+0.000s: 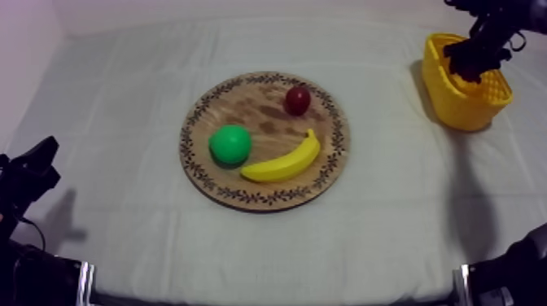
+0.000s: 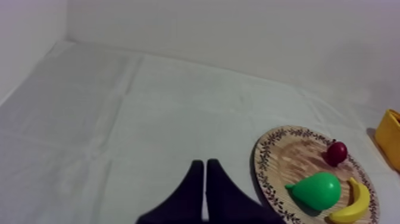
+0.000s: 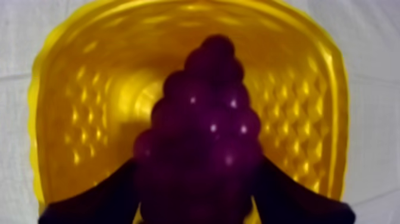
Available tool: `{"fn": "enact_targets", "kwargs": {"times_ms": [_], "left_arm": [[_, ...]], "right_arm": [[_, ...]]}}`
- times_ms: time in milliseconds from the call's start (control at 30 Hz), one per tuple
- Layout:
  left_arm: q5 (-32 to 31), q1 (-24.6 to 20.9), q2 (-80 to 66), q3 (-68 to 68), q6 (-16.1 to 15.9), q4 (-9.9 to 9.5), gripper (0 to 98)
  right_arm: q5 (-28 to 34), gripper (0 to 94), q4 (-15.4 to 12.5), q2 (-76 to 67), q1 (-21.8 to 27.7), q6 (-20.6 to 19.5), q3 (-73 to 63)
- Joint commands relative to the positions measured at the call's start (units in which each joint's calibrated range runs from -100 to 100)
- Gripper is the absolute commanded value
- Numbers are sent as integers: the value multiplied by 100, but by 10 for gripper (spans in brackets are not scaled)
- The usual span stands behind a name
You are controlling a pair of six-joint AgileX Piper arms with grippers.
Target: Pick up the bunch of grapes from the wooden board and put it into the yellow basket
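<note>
A dark purple bunch of grapes (image 3: 205, 119) hangs just above the inside of the yellow basket (image 3: 83, 95), and my right gripper (image 3: 199, 184) is shut on it, one black finger (image 3: 110, 193) at each side. Seen from above, that gripper (image 1: 470, 63) hovers over the basket (image 1: 466, 106) at the far right of the table. The round wooden board (image 1: 260, 114) lies mid-table. My left gripper (image 2: 205, 179) is shut on nothing, its fingers together in a narrow wedge over the cloth, left of the board (image 2: 288, 161). It rests low at the left (image 1: 39, 161).
The board carries a green pear (image 1: 230, 145), a banana (image 1: 283, 163) and a small red fruit (image 1: 298, 100). From the left wrist, the pear (image 2: 317, 190), banana (image 2: 352, 205), red fruit (image 2: 336, 153) and a corner of the basket (image 2: 390, 140) show.
</note>
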Motion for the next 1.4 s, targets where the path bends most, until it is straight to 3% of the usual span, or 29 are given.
{"fn": "enact_targets", "kwargs": {"times_ms": [0, 467, 1267, 1367], "left_arm": [[2, -3, 0, -3, -2, 2, 1], [2, -3, 0, -3, -2, 2, 1], [2, -3, 0, -3, -2, 2, 1], [2, -3, 0, -3, -2, 2, 1]], "right_arm": [[-53, 601, 30, -12, -8, -25, 19], [-510, 606, 22, -1157, 110, 79, 594], [-2619, 455, 274, -5103, 178, 104, 4659], [-2804, 440, 203, -5654, 157, 183, 5192]]}}
